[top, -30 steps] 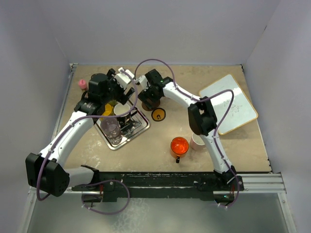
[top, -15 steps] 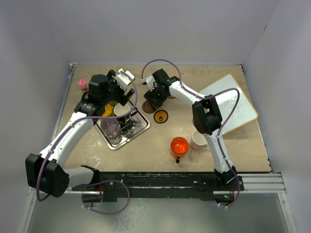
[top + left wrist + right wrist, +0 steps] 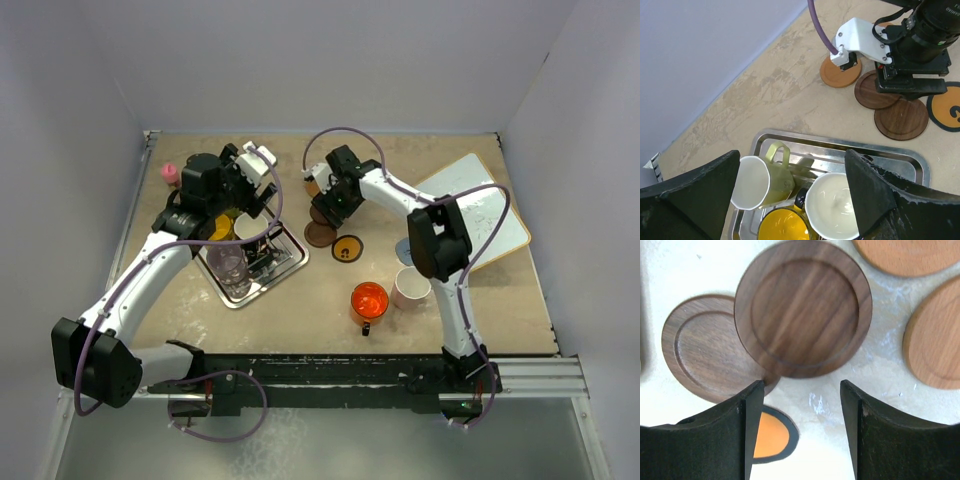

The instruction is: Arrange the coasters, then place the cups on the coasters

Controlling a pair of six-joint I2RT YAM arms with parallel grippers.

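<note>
Shifted toward 3 o'clock since a second ago, the right gripper [image 3: 331, 204] is seen above a dark brown coaster [image 3: 802, 307] overlapping a second brown coaster [image 3: 695, 360]. Its jaws are parted, with nothing gripped. The left gripper [image 3: 792, 156] is held wide open and empty over the tray [image 3: 830, 141], where cups [image 3: 832, 207] are gathered.

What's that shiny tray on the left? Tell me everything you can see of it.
The tray is a rectangle of bright silvery metal with rounded corners and a raised, rolled rim. It lies flat on the table, turned at a slant to its edges. Four mugs stand crowded in it: a tilted green mug, a yellow mug, a white-lined mug and a glass mug. The left gripper hangs open above it.
</note>
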